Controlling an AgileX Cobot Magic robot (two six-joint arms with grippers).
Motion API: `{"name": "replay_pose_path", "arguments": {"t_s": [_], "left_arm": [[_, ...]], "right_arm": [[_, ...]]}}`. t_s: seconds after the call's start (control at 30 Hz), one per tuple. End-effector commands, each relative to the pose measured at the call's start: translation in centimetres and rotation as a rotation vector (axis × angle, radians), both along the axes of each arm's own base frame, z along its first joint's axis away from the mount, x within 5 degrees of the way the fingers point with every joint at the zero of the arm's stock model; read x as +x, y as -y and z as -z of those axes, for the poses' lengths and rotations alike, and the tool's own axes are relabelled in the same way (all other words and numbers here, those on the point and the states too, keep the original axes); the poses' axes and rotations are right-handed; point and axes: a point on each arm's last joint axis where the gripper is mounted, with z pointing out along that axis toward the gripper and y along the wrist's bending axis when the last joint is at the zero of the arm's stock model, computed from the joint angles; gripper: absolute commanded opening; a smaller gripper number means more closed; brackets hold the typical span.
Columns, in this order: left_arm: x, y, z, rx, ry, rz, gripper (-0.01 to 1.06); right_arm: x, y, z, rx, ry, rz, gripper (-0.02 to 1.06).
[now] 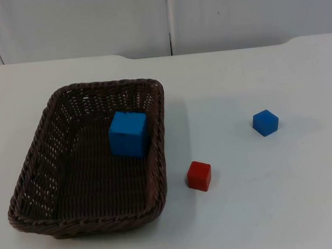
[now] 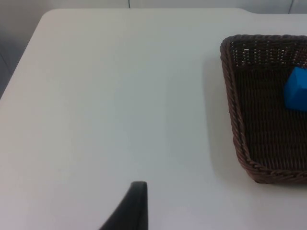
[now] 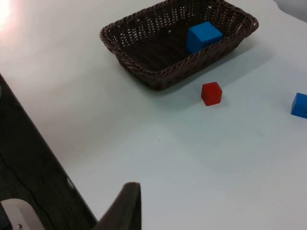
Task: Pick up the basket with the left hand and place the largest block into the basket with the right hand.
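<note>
A: One container on the worktop [image 1: 268, 209]: a dark brown wicker basket [image 1: 37, 166], standing flat on its base. Inside it, a large blue block [image 1: 128, 134], resting on the basket floor against the wall nearest the loose blocks.

B: And outside the basket?

A: Two smaller cubes. A small red block [image 1: 199, 176] just beside the basket's wall, on bare worktop. A small blue block [image 1: 265, 122] farther out, well apart from the basket.

B: Left end effector relative to the basket?

A: From the left wrist view, one black fingertip [image 2: 132, 208] of the left end effector stands over bare worktop, well apart from the basket's corner. The basket is not held. Open or closed, cannot tell; a single fingertip is all there is to go on.

B: Right end effector?

A: Same case. One black fingertip [image 3: 125, 207] of the right end effector, over open worktop near its edge, well apart from the basket and the large blue block inside it. Nothing gripped that I can see; finger spacing cannot be told.

B: Anything cut off?

A: In the left wrist view the basket and the large blue block run out of frame. In the right wrist view the small blue block is clipped by the frame edge.
</note>
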Motion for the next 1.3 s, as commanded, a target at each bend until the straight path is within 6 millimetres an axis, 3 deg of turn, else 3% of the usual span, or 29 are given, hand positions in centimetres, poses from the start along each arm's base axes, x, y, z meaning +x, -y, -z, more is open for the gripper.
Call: {"name": "replay_pose_path", "arguments": {"t_s": [0.0,0.53,1.27], "left_arm": [[0.06,0.05,0.06,-0.005,0.009,0.000,1.05],[0.05,0.04,0.06,-0.005,0.009,0.030,1.05],[0.05,0.04,0.06,-0.005,0.009,0.030,1.05]], "right_arm": [[0.02,0.05,-0.05,0.000,0.012,-0.001,1.05],[-0.06,0.00,-0.05,0.006,0.004,0.100,1.05],[-0.28,-0.26,-0.05,0.005,0.006,0.556,1.05]]}}
